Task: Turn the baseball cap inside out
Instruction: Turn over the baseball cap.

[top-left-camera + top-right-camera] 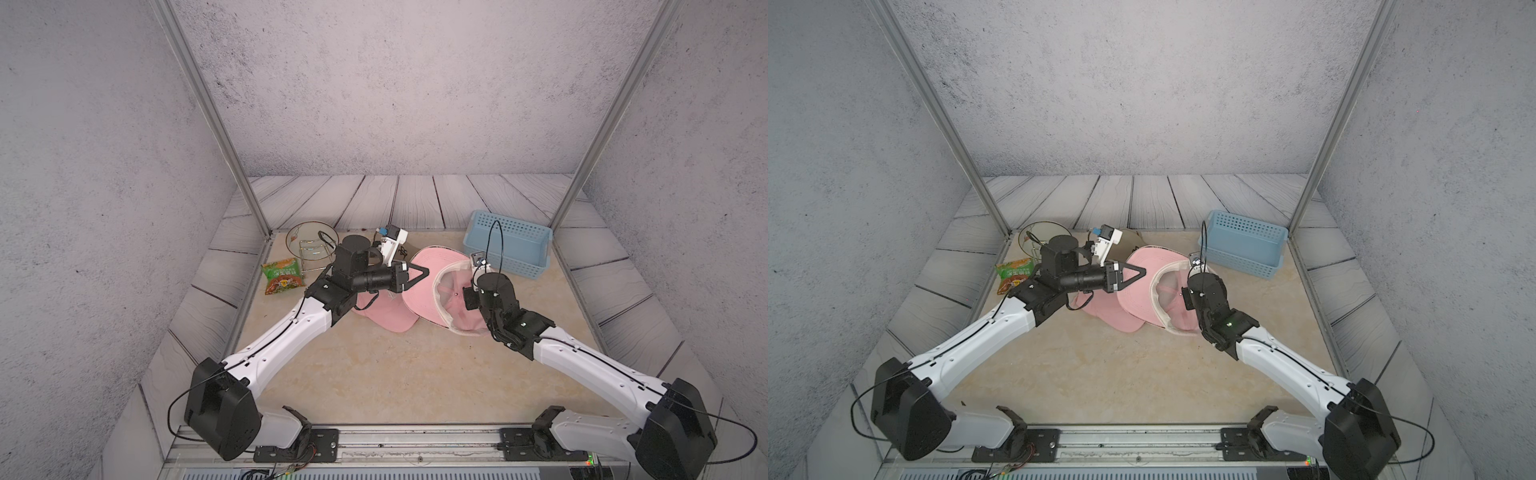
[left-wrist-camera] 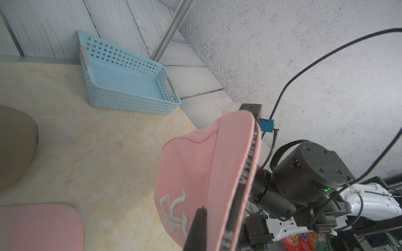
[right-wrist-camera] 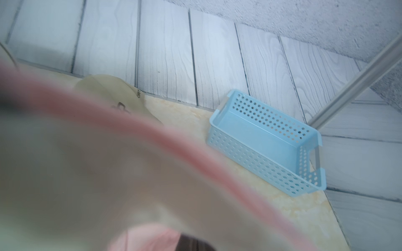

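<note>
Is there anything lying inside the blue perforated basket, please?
No, the left wrist view shows the blue perforated basket with a bare floor.

a pale beige, marble-patterned tabletop (image 1: 395,374) seen from above. at its far right corner sits a light blue perforated plastic basket (image 1: 507,262). at the far left, a clear glass dish on a wire stand (image 1: 309,245), with a green and orange snack packet (image 1: 282,276) just in front of it. near the middle a pink baseball cap (image 1: 419,286) is held up above the table, a flat pink piece (image 1: 386,318) beside it. behind, at the back edge, lies a beige cap (image 3: 104,87).
</note>
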